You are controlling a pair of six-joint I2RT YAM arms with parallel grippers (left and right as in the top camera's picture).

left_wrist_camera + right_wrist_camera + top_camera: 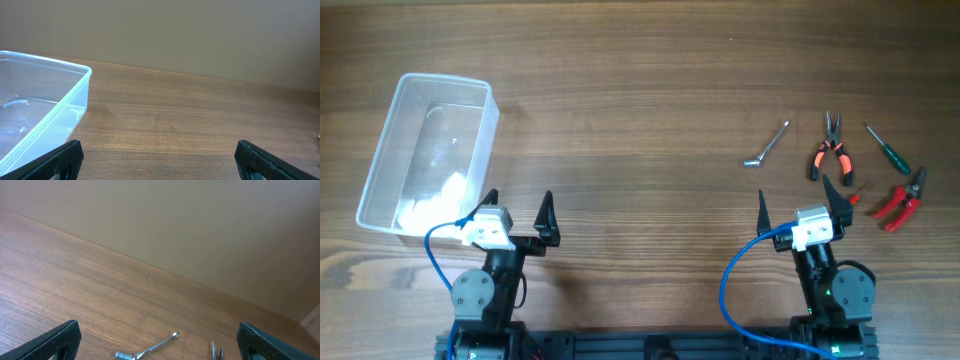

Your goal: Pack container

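The clear plastic container (430, 150) sits at the far left of the table, and its corner shows in the left wrist view (45, 110). My left gripper (518, 212) is open and empty just right of its near end. My right gripper (800, 205) is open and empty, near the tools. A silver socket wrench (768, 145) lies ahead of it and also shows in the right wrist view (150, 350). Orange-handled pliers (830, 150), a green screwdriver (887, 148) and red-handled cutters (900, 200) lie to the right.
Light glares off the near end of the container. The wooden table (640, 90) ends at a plain wall in the wrist views.
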